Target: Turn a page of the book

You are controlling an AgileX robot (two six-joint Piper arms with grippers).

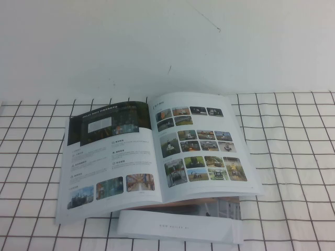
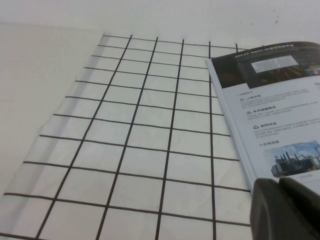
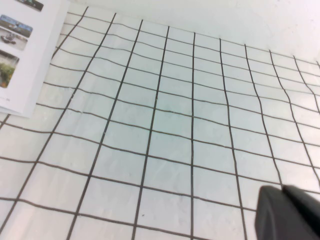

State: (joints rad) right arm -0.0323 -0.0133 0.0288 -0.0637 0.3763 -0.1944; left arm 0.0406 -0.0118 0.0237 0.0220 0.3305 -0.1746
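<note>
The book (image 1: 112, 157) lies open on the gridded cloth in the middle of the high view. Its left sheet has a dark banner and text columns. The page (image 1: 201, 149) on the right has rows of small colour photos and bows upward. Neither arm shows in the high view. In the left wrist view my left gripper (image 2: 280, 182) is shut and empty, just off the book's left sheet (image 2: 270, 115). In the right wrist view my right gripper (image 3: 283, 189) is shut and empty over bare cloth, well away from the page's corner (image 3: 25, 55).
A smaller white booklet (image 1: 178, 226) with one line of grey text lies under the book's front edge. The white cloth with black grid lines (image 1: 293, 157) covers the table. A plain white wall (image 1: 167, 42) stands behind.
</note>
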